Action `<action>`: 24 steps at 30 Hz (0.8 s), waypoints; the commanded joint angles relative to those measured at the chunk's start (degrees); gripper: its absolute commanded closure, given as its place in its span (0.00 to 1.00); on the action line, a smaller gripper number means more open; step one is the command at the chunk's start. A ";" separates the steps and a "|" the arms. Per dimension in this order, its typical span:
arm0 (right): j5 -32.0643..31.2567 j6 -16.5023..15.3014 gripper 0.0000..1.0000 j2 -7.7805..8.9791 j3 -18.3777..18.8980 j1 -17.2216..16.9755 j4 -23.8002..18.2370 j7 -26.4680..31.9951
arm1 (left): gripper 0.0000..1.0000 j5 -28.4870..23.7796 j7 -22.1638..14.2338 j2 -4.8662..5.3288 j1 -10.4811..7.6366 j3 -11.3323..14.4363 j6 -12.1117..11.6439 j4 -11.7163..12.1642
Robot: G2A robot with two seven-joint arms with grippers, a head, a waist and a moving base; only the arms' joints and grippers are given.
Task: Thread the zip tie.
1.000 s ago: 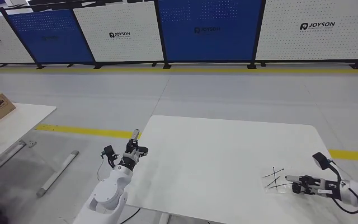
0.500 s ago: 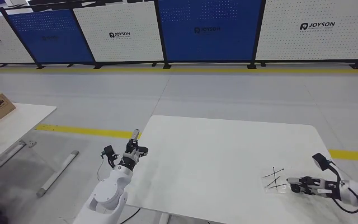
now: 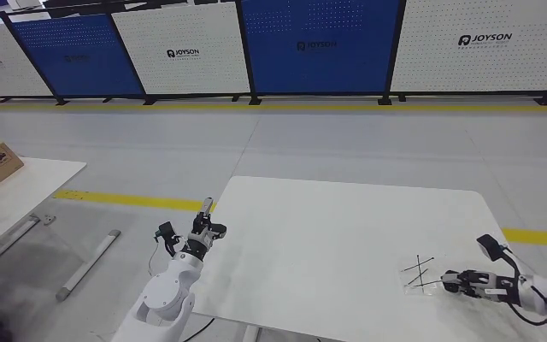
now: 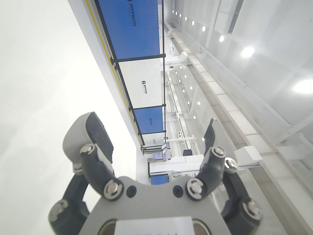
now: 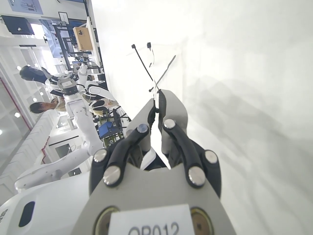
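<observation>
the right gripper (image 5: 156, 100) is low over the near right corner of the white table (image 3: 342, 231). its two fingers are pressed together on one end of a black zip tie (image 5: 166, 70). the strap runs straight out from the fingertips toward the left. in the top view the same gripper (image 3: 446, 283) sits just right of the small cluster of ties (image 3: 419, 272).

a few loose zip ties (image 5: 142, 62) lie just past the fingertips and cross one another and the held strap. two of them have their small square heads at the ends away from the gripper. how many there are in all is hard to tell.

the cluster rests within the patch of a thin clear plastic bag (image 3: 408, 287) that lies flat on the table. it could be a bag or only a sheet, and i cannot tell whether the ties are inside it or on top of it.

the left gripper (image 4: 156, 133) is at the near left edge of the table, well apart from the ties, and points up and away. its fingers are spread wide with nothing between them. the top view shows it (image 3: 206, 208) just beside the table's left edge.

far to the left, a second white table (image 3: 34, 184) carries a cardboard box (image 3: 7, 162) at its far end. blue and white pegboard panels (image 3: 320, 43) stand along the far side of the floor.
</observation>
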 commanded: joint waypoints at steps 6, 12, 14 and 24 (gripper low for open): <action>2.05 -1.35 1.00 0.45 1.63 -1.58 -1.38 -1.58 | 0.00 0.00 0.00 0.00 0.00 0.00 0.00 0.00; 9.13 -6.28 1.00 1.24 5.66 -4.90 -3.16 1.27 | 0.00 0.00 0.00 0.00 0.00 0.00 0.00 0.00; 12.98 -7.73 1.00 1.46 7.35 -6.23 -3.39 2.43 | 0.00 0.00 0.00 0.00 0.00 0.00 0.00 0.00; 19.14 -9.50 1.00 1.77 7.85 -8.70 -4.97 3.07 | 0.00 0.00 0.00 0.00 0.00 0.00 0.00 0.00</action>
